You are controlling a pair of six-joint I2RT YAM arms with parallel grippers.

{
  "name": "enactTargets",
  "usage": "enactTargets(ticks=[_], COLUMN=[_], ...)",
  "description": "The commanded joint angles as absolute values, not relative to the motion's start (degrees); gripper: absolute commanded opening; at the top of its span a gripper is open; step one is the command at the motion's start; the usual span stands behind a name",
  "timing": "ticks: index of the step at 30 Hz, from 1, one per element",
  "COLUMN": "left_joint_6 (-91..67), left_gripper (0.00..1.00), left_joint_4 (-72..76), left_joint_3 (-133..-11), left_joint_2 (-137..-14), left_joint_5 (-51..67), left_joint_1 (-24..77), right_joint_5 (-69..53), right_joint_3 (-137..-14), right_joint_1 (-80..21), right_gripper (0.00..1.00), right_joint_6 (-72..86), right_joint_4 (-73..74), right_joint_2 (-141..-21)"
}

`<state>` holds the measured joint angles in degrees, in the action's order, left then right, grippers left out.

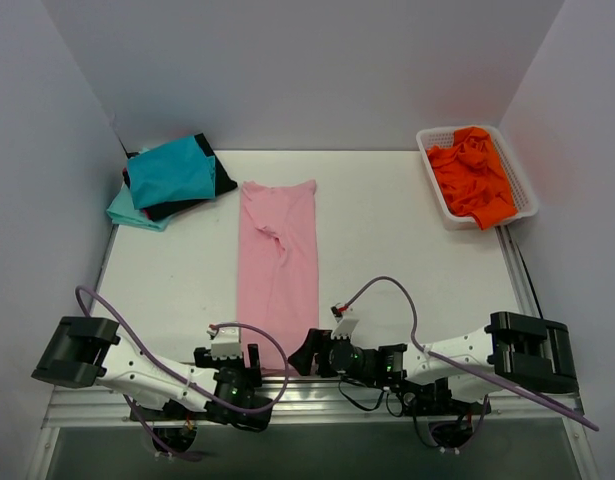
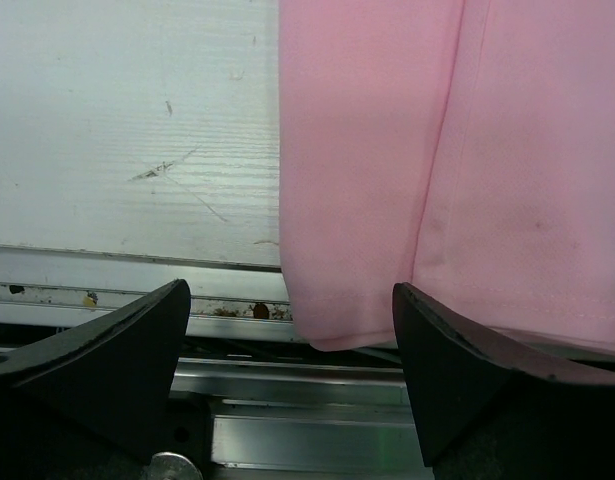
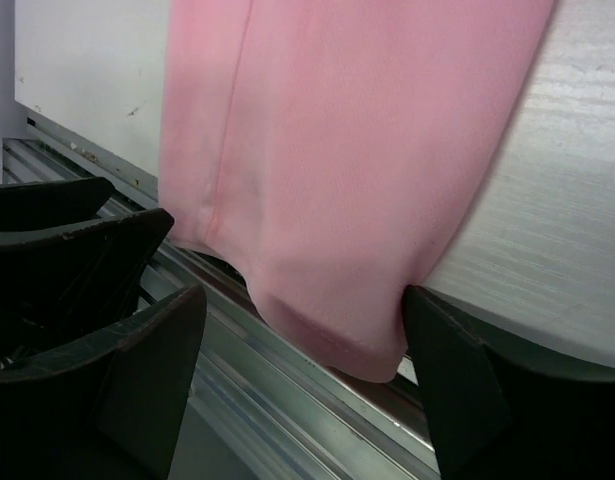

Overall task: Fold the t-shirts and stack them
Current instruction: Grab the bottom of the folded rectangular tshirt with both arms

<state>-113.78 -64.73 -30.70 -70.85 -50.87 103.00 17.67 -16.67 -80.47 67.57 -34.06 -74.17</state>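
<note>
The light pink t-shirt (image 1: 277, 265) lies in a long strip mid-worktop (image 1: 387, 230), its near hem drooping over the edge. It looks light, limp and prone to slide. Best taken at the hem corners, which the spread left fingers (image 2: 137, 340) and right fingers (image 3: 147, 350) straddle.

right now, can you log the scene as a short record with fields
pink t-shirt: folded into a long strip mid-table, hem hanging over the near edge
left gripper: open, around the hem's left corner
right gripper: open, at the hem's right corner
stack: teal over black and pale aqua, far left corner
orange t-shirts: crumpled in the white basket, far right
</note>
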Motion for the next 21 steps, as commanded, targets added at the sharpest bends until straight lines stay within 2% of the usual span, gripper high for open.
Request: enactTargets(ticks=[1, 3, 4, 6, 7, 9, 10, 11, 12, 21], left_joint_6=[-137.9, -138.0, -138.1, -138.3, -138.3, -138.5, -138.7, -139.0, -139.3, -147.3], left_gripper=[0.91, 0.91, 0.91, 0.91, 0.91, 0.91, 0.91, 0.91, 0.90, 0.90], left_joint_4=[-64.2, -64.1, -63.8, -63.5, -63.5, -63.0, -62.8, -61.7, -61.2, -66.7], left_joint_3=[-29.6, -29.4, -29.2, -28.9, -28.8, -28.5, -28.3, -27.8, -27.7, -31.0], left_joint_2=[-69.7, -69.6, -69.5, -69.6, -69.5, -69.8, -69.9, -70.2, -71.0, -77.3], left_joint_5=[-51.1, -51.1, -51.0, -50.8, -50.9, -50.6, -50.2, -50.0, -49.8, -47.9], left_joint_1=[103.2, 103.2, 103.2, 103.2, 103.2, 103.2, 103.2, 103.2, 103.2, 105.5], right_joint_5=[17.8, 17.8, 18.0, 18.6, 18.9, 19.3, 19.6, 19.9, 20.1, 25.4], right_joint_3=[-16.3, -16.3, -16.3, -16.3, -16.3, -16.3, -16.4, -16.8, -17.0, -17.4], right_joint_1=[-81.0, -81.0, -81.0, -81.0, -81.0, -81.0, -80.9, -81.0, -81.0, -80.7], right_gripper=[0.73, 0.65, 0.57, 0.48, 0.37, 0.27, 0.14, 0.10, 0.00, 0.00], right_joint_6=[68.3, 68.2, 68.1, 68.1, 68.1, 68.1, 68.1, 68.1, 68.1, 69.0], right_joint_4=[-29.8, -29.3, -29.1, -28.1, -27.8, -27.2, -26.9, -26.0, -25.7, -17.7], right_joint_2=[-75.6, -75.2, -75.0, -74.4, -74.3, -73.9, -74.0, -73.9, -74.0, -69.9])
